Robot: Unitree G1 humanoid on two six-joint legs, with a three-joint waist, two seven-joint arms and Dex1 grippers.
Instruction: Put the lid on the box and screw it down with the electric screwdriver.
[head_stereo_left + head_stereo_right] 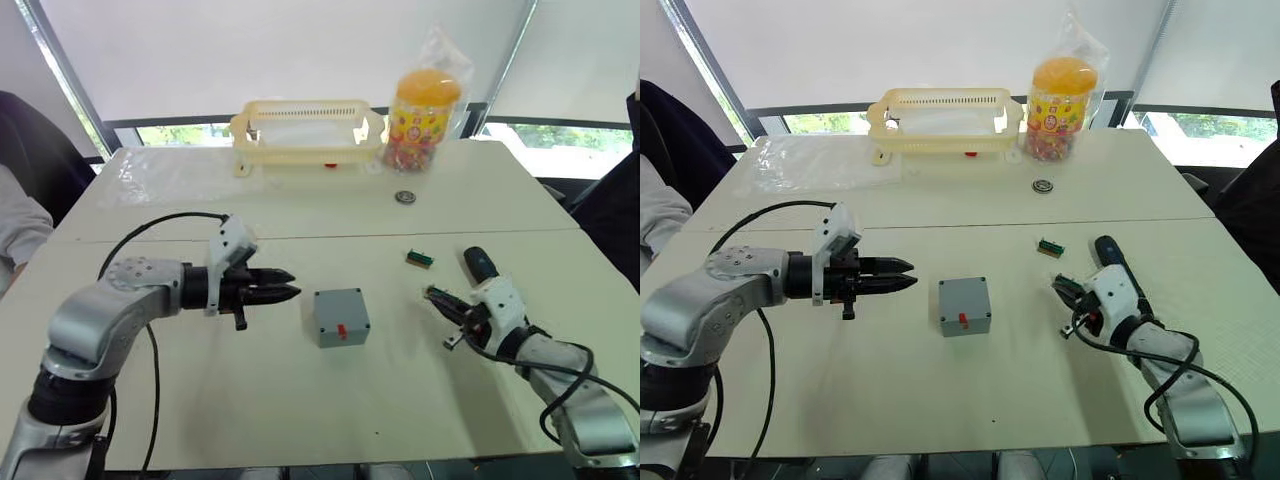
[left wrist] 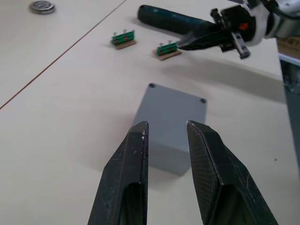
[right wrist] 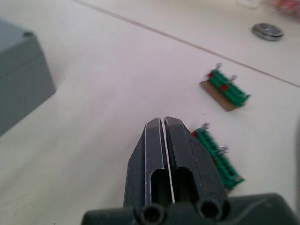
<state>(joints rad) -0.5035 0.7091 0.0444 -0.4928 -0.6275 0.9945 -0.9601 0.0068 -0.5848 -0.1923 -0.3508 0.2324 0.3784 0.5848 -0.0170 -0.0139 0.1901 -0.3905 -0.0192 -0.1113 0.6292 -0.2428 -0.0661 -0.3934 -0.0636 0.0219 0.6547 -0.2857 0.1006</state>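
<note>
The grey box (image 1: 340,316) stands mid-table with a small red mark on its near side. Its top is a flat grey lid (image 2: 176,105) with screw holes at the corners, lying flush on the box. My left gripper (image 1: 293,283) hovers just left of the box, pointing at it, open with nothing between the fingers (image 2: 136,154). The dark electric screwdriver (image 1: 480,265) lies on the table right of the box. My right gripper (image 1: 432,294) is shut and empty, its tip beside a green bit strip (image 3: 218,157), in front of the screwdriver.
A second green strip (image 1: 419,259) lies left of the screwdriver. At the back stand a yellow basket (image 1: 308,130) and a jar of sweets (image 1: 425,115), with a round metal disc (image 1: 404,197) in front. A person's sleeve (image 1: 15,230) shows at the left edge.
</note>
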